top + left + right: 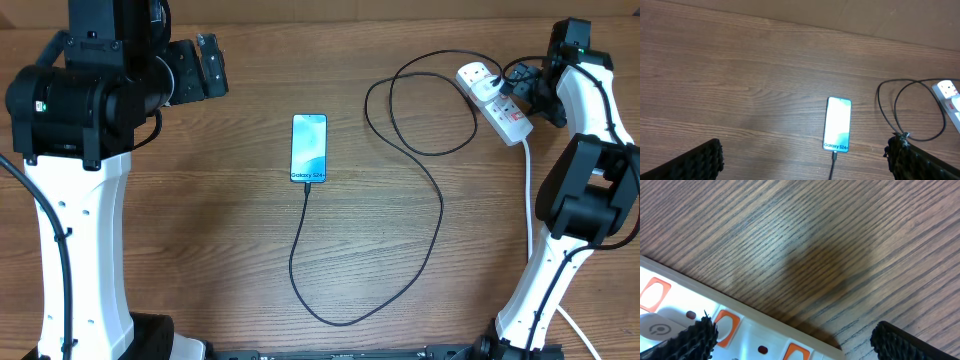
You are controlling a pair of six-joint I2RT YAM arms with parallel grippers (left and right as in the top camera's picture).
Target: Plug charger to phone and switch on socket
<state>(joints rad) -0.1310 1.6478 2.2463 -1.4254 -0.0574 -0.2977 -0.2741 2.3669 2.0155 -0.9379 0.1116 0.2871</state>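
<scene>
The socket (495, 100) lies toward the right side of the wooden table (200, 220), directly under your right gripper (796, 341), whose jaws stand wide apart with nothing between them. It is a light, rigid plastic strip and will probably skate on the smooth wood if shoved sideways. Press a red switch (726, 327) straight down with one fingertip rather than gripping. Which switch serves the occupied outlet is hard to tell from the wrist view.

The charger (435, 215) is thin and limp. Its white plug (480, 78) sits in the strip, and its tip seems seated in the bottom edge of the phone (309, 148), which lies mid-table, screen up. Avoid tugging the cable, since that could drag the slim, slick phone. Your left gripper (806, 162) hangs spread and empty, apart from the phone.
</scene>
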